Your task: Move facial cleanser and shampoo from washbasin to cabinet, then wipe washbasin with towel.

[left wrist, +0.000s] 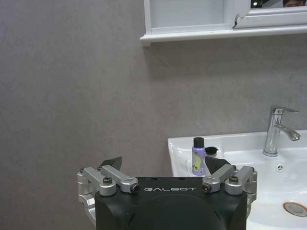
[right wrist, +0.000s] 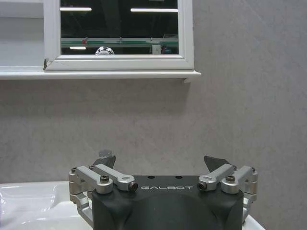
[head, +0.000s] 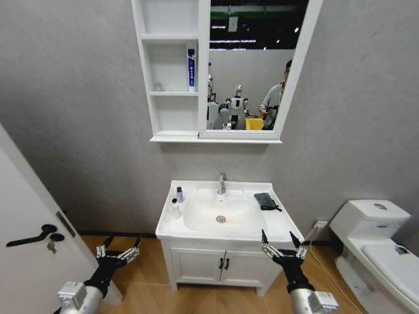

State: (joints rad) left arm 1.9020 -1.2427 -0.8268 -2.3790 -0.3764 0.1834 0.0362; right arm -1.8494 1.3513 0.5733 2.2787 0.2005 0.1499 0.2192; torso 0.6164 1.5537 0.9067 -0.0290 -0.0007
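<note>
Grey wall stood behind the sink. Both the left gripper and right gripper hung low, fingers spread. Reaching carelessly could topple the small bottle.

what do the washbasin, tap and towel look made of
Washbasin: glossy white ceramic, judging by its smooth, shiny rim. Tap: polished chrome-like metal, with mirror-bright highlights. Towel: soft dark cloth, matte and folded on the rim; the exact fabric is unclear.
</note>
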